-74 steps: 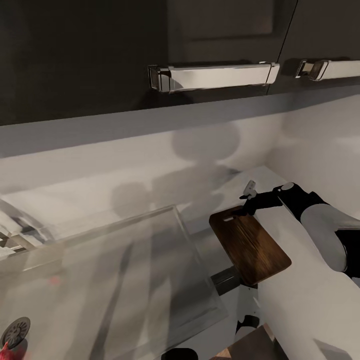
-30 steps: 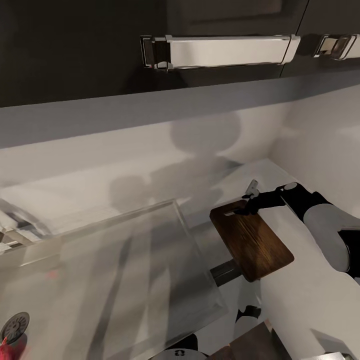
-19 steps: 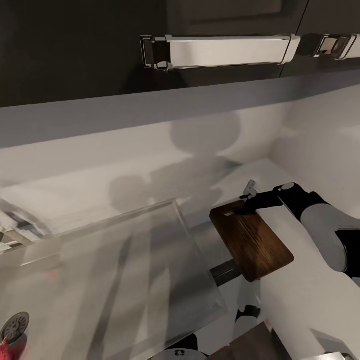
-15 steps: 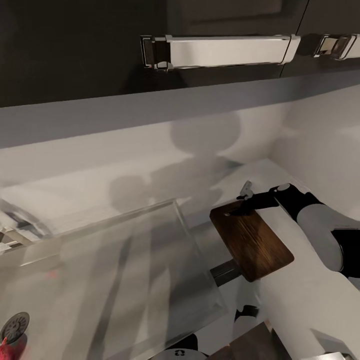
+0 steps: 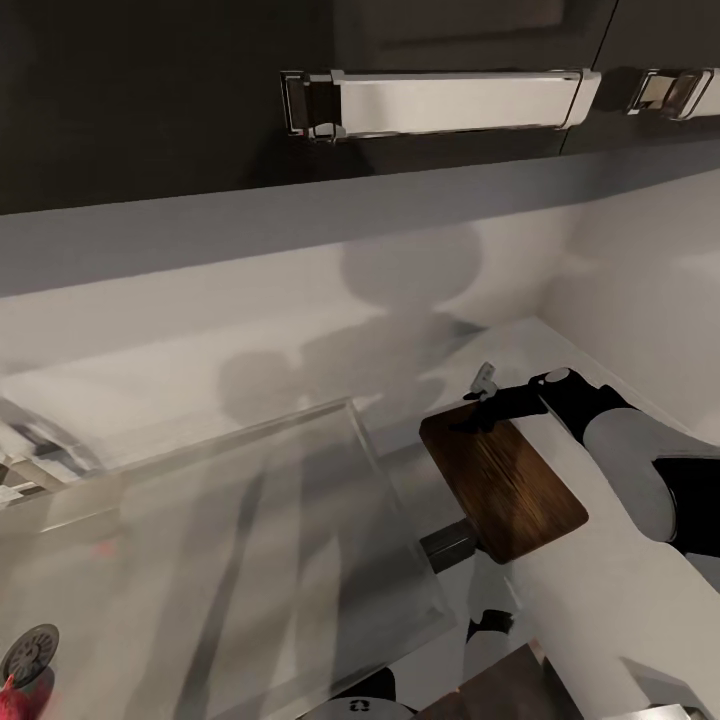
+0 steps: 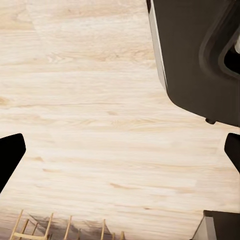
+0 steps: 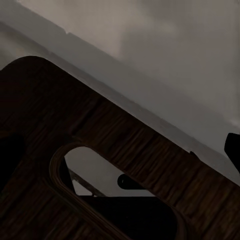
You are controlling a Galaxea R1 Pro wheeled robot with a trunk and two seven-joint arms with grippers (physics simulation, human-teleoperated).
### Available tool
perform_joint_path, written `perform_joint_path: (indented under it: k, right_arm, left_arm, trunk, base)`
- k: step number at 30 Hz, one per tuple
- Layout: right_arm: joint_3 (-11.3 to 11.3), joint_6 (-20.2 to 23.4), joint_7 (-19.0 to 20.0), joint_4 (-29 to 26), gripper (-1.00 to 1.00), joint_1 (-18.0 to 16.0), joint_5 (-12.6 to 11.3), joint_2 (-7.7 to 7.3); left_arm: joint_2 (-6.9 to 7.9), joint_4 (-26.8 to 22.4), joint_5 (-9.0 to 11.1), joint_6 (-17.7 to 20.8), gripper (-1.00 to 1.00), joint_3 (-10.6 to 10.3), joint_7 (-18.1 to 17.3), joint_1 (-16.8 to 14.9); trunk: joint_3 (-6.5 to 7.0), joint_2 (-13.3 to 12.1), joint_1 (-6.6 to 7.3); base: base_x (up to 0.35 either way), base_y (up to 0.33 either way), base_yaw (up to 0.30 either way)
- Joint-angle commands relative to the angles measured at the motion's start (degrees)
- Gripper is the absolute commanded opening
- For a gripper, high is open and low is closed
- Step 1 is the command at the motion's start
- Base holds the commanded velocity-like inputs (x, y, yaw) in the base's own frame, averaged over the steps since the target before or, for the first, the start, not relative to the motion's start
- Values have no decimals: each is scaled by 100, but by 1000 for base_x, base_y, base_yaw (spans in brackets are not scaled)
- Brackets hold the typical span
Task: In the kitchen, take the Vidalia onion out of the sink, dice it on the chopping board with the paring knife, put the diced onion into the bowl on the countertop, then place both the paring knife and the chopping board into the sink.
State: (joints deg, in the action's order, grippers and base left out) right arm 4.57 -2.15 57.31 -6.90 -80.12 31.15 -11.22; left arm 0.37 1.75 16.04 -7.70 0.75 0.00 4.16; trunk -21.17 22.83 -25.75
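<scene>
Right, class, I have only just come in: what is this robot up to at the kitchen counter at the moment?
The robot's right arm reaches over the countertop, its right pincer at the far end of the chopping board, by the handle slot. The board lies flat beside the sink. Whether the pincer has closed on the board cannot be told. The left pincer hangs open over the pale wood floor, holding nothing.

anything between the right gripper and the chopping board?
Nothing visible. The right gripper is already at the far end of the chopping board, by its handle slot, with open countertop around.
</scene>
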Motion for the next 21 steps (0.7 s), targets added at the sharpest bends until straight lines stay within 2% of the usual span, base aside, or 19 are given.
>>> perform_joint_path:
  k: [1,21]
  right_arm:
    - [44,-22,10,-4,100,-3,-13,-3]
    - [37,37,52,-102,100,-3,-13,-4]
  left_arm:
    - [0,10,13,-30,100,5,0,-3]
    - [-2,9,13,-30,100,-4,0,-3]
  trunk:
    - [-8,9,-3]
    - [-8,9,-3]
  base:
    - [0,0,0]
    - [0,0,0]
